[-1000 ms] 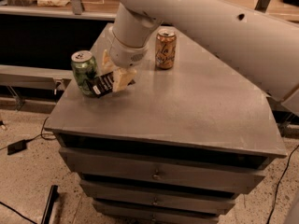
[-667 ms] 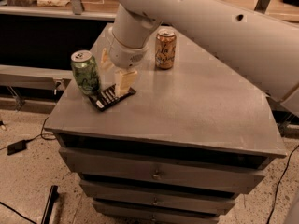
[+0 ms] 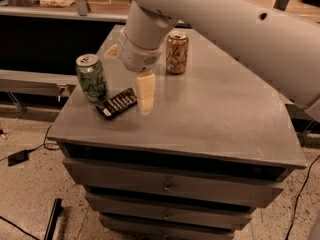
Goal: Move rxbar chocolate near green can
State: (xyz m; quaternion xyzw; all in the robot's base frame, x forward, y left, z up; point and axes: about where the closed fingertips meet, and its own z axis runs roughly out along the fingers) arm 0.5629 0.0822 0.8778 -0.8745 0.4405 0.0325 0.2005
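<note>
The rxbar chocolate, a flat black wrapper with white text lines, lies on the grey cabinet top just right of the green can's base. The green can stands upright near the left edge. My gripper hangs above the bar, right of the can. It is open and empty. One pale finger points down beside the bar's far end, and the other finger shows behind the wrist. The bar is free of the fingers.
An orange-tan can stands upright further back, right of my wrist. My white arm crosses the upper right. The cabinet has drawers below. Cables lie on the floor at left.
The bar was held low beside the green can, then set on the table. The fingers have let go and the gripper has lifted a little and shifted right.
</note>
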